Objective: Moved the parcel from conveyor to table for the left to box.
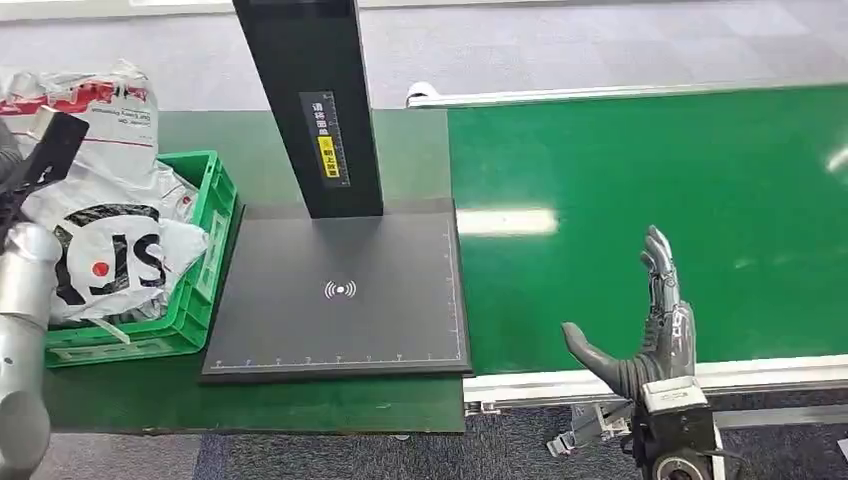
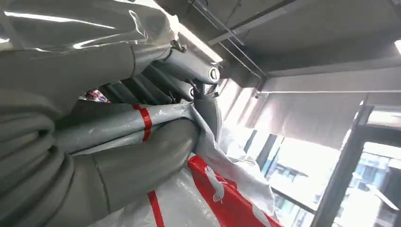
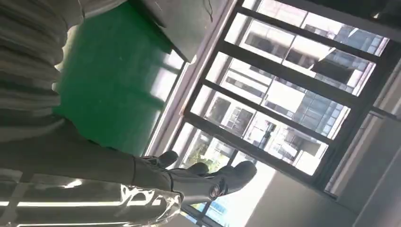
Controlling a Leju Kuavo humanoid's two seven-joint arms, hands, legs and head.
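While the left arm (image 1: 22, 340) rises along the left edge of the head view, its silver forearm upright beside the crate (image 1: 205, 255), the left hand (image 2: 142, 142) grips a parcel (image 2: 208, 189), as the left wrist view shows. There the thick grey thumb lies across the wrapping from one side and the darker fingers (image 2: 189, 66) press on it from the other, so the plastic is bunched and creased between them. This parcel is a grey-white plastic mailer with red stripes and red printing, glossy and wrinkled, and it spills out past the fingertips. From the head view I cannot tell exactly where it hangs relative to the crate.

The right hand (image 1: 650, 330) stands upright over the near edge of the conveyor (image 1: 650, 200), palm turned inward, fingers straight and pointing up, thumb spread wide to the side; it holds nothing. In the right wrist view its dark fingers (image 3: 208, 177) are extended together against the windows.

The green crate sits on the table (image 1: 300, 410) left of a black scanner pad (image 1: 340, 300) with a black post (image 1: 310, 100). It is heaped with white mailers (image 1: 110, 250), one with bold black lettering and a red dot, another with red print behind it.
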